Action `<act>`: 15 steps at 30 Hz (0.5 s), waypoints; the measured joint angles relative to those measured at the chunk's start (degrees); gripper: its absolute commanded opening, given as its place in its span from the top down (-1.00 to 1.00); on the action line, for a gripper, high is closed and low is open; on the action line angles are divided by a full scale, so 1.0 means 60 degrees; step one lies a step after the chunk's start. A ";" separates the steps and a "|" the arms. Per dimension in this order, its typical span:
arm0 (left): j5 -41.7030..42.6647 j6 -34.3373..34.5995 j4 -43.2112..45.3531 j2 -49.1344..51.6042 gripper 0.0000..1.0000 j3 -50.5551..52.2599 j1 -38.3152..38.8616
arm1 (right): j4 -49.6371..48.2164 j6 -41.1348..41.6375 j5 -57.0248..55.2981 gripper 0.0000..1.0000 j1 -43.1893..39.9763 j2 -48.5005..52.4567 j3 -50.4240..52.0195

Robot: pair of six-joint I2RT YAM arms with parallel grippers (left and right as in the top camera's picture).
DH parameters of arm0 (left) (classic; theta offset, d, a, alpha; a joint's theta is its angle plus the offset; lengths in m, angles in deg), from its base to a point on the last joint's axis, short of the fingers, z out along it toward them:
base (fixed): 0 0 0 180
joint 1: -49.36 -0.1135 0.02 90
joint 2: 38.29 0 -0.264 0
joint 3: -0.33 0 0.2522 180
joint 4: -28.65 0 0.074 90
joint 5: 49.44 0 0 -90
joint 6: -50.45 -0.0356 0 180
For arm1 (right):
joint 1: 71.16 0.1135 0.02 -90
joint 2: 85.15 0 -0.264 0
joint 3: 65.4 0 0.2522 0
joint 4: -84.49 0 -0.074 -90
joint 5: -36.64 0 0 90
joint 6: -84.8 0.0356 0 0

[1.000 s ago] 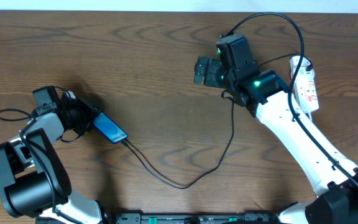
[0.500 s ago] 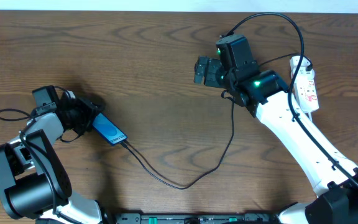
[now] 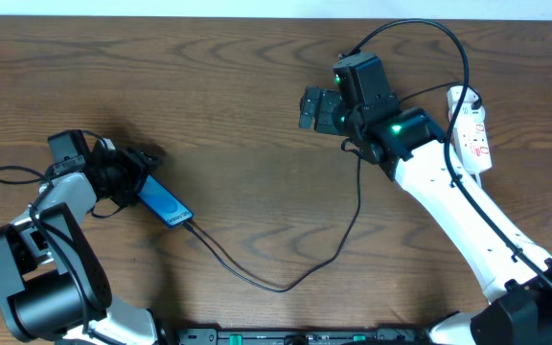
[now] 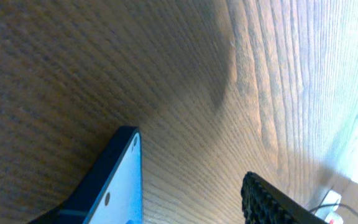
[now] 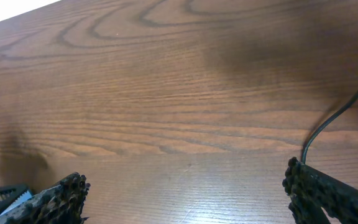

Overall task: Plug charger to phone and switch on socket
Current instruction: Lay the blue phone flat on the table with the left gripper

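- Phone lies at lower left of the overhead frame, with the charger cable meeting its lower end. Whether the plug is fully seated cannot be told.
- Left gripper sits at the phone's upper-left end, fingers parted and not clamping. A careless retreat could nudge the phone.
- Right gripper hangs wide and empty at upper centre. In reaching for the power strip at upper right, its arm may snag the cable and yank the plug out.

No text, brand or number is legible. Overhead view: the phone shows a blue screen with faint pale marks at its lower end, too small to read; the socket bears red markings, likewise too small to read.
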 measured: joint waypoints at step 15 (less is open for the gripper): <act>-0.0189 0.0011 -0.0237 -0.0098 -0.54 -0.0095 0.0007 | 0.0000 0.0000 0.0004 -0.99 0.0000 0.0000 0.0000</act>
